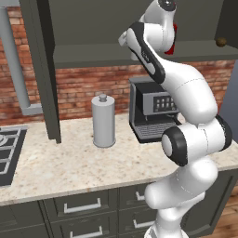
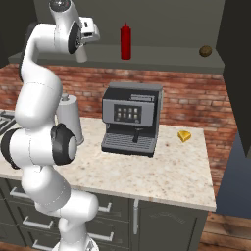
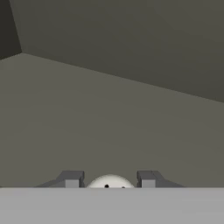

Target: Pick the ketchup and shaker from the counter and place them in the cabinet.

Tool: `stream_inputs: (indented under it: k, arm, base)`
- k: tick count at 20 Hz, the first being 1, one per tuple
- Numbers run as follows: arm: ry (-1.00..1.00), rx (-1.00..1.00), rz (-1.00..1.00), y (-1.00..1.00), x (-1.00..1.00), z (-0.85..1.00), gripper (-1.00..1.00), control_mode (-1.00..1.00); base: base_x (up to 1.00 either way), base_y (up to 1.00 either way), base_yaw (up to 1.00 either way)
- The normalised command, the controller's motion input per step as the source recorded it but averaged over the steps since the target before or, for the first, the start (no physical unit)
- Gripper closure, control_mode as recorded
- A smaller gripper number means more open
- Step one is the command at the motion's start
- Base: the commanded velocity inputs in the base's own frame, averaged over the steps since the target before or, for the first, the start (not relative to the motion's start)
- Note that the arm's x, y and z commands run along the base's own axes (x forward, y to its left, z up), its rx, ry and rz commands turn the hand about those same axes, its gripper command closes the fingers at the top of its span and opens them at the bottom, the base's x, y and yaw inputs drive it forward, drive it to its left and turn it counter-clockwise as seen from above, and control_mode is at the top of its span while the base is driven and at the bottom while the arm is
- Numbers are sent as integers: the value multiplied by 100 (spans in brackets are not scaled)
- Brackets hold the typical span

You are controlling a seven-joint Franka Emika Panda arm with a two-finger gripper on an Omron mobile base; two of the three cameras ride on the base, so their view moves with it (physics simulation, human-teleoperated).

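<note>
I see the ketchup [image 2: 126, 41] upright on the cabinet [image 2: 162, 53] shelf. In the hand view the gripper [image 3: 110, 180] straddles the shaker [image 3: 109, 182], only its rounded cap showing; finger contact unclear, so I cannot tell its grip.

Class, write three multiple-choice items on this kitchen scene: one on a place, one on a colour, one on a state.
1. Where does the ketchup stand?
A. on the counter
B. on the cabinet shelf
C. on the coffee machine

2. What colour is the tall canister?
A. grey
B. red
C. yellow

3. What is the gripper doing?
A. hanging open and empty
B. gripping the ketchup
C. holding the shaker

Key: 1 B, the red bottle stands upright on the shelf. 2 A, its body and lid are grey. 3 C, the hand view shows the shaker's rounded cap between the finger tips.
</note>
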Motion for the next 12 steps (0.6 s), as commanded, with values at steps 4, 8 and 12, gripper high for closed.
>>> stream_inputs:
  k: [4, 8, 12]
  arm:
    - [0, 0, 0, 0, 36, -9, 100, -100]
    - [0, 0, 1, 0, 36, -19, 100, -100]
    - [0, 0, 0, 0, 40, -23, 100, -100]
  base:
    - [0, 0, 0]
    - [0, 0, 0]
    - [0, 0, 0]
